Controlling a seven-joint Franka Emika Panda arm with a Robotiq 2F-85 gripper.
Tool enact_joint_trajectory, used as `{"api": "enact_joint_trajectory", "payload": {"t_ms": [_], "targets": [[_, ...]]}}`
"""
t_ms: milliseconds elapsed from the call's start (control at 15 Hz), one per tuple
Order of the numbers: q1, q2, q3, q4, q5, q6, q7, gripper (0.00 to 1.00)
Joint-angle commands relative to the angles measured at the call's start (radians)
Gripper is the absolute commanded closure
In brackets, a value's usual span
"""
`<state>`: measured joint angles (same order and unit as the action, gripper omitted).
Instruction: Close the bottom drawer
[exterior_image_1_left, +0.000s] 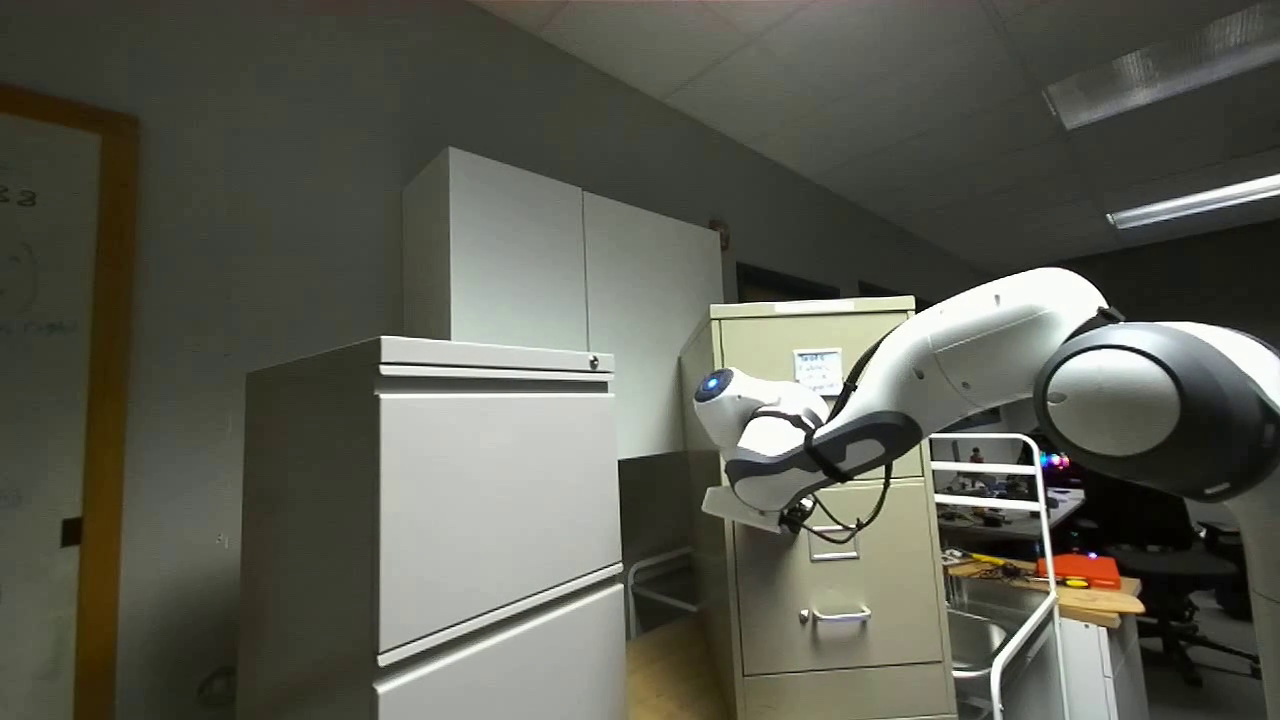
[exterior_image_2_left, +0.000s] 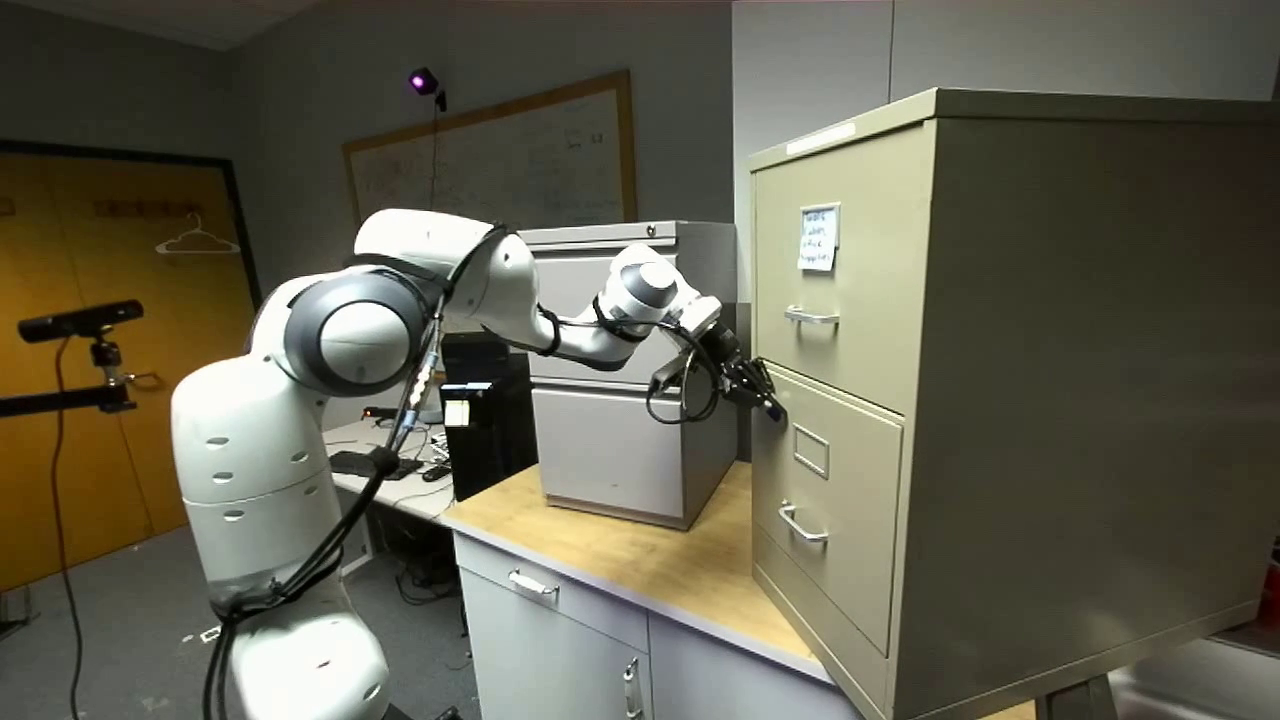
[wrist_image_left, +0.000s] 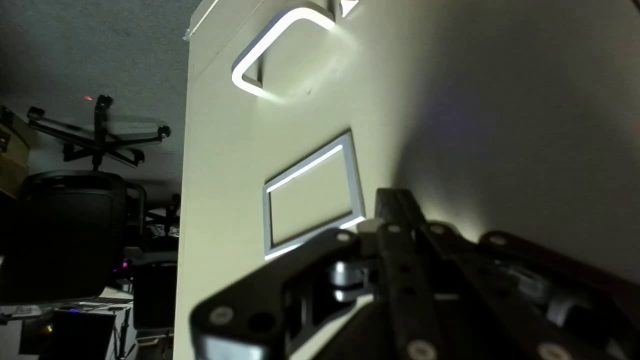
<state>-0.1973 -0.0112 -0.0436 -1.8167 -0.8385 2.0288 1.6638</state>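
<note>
Wrist view shows the gripper (wrist_image_left: 400, 199) pinched narrow and empty, likely a blunt pusher. In an exterior view the arm (exterior_image_1_left: 1000, 340) mostly masks it; in an exterior view its fingertips (exterior_image_2_left: 774, 409) stand at the bottom drawer (exterior_image_2_left: 845, 500), lowest in the beige cabinet (exterior_image_2_left: 1080, 380), contact unclear from here, a door (exterior_image_2_left: 180, 340) far behind.

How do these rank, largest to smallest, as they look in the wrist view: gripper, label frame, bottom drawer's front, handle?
Largest: bottom drawer's front, filling much of the picture
Next: gripper, enlarged by nearness to the camera
Smallest: label frame and handle, too alike in span to rank
</note>
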Motion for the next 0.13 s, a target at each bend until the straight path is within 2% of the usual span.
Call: {"api": "enact_joint_trajectory", "payload": {"t_ms": [0,67], "targets": [[0.023,0.095,-0.041,0.126,-0.033,0.095,-0.071,0.97],[0.027,0.076,-0.043,0.112,-0.036,0.075,-0.091,0.96]]}}
